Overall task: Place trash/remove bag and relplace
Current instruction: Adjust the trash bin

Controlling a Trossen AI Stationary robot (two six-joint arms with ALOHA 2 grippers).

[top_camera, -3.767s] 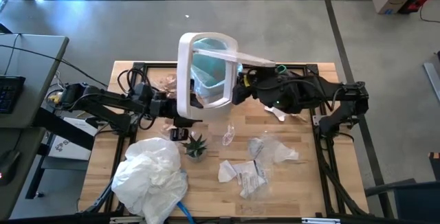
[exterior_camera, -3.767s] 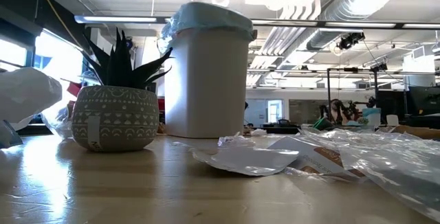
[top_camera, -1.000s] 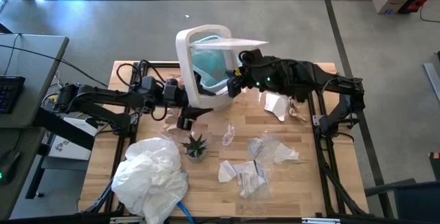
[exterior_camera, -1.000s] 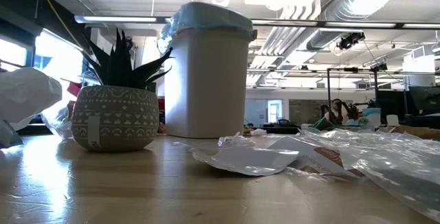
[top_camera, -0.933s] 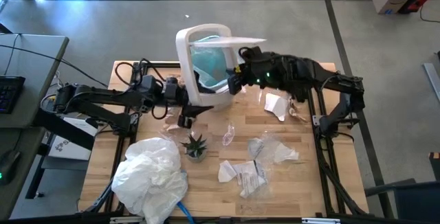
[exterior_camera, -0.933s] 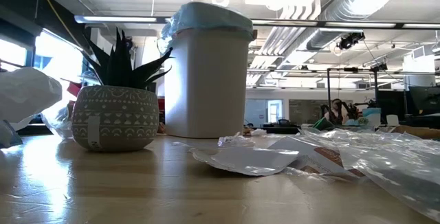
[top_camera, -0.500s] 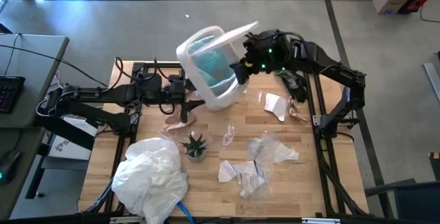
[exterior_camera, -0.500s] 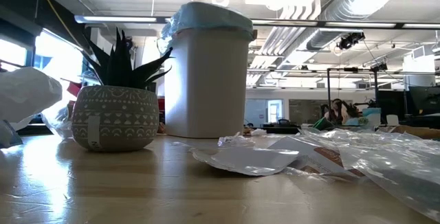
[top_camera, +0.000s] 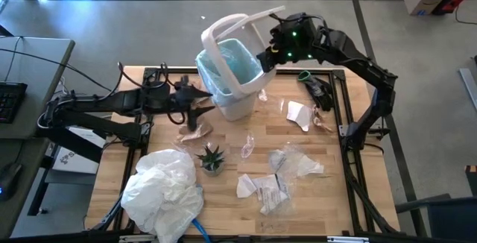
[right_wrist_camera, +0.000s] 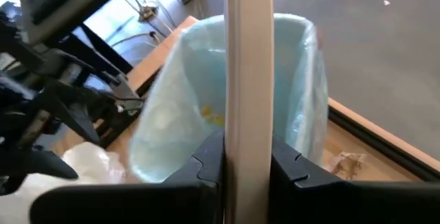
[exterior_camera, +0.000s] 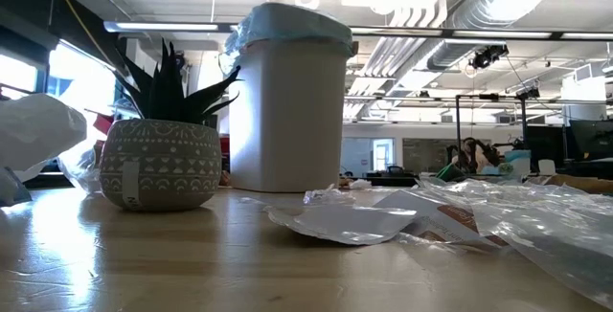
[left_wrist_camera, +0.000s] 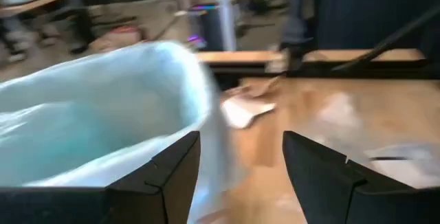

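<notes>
Plastic of a thin light-blue bag (top_camera: 233, 59) is being shown lining a white bin (top_camera: 232, 94) at the table's (top_camera: 328, 198) far edge. A white rim frame (top_camera: 246, 25) is being held clear above the bin's mouth by the right gripper (top_camera: 270, 51), whose jaws are being kept pinched on the frame's flat white bar, as the right wrist view shows. The left gripper (top_camera: 202, 100) is being kept just beside the bin's side, its jaws part open with nothing between them. Trash is being left on the table: a crumpled brown paper piece (top_camera: 193, 130) near the left gripper, white paper scraps (top_camera: 299, 114) and clear wrappers (top_camera: 297, 162) well apart from the bin. A small potted plant (top_camera: 212, 157) and a bunched white bag (top_camera: 165, 187) are being left nearer the front edge.
</notes>
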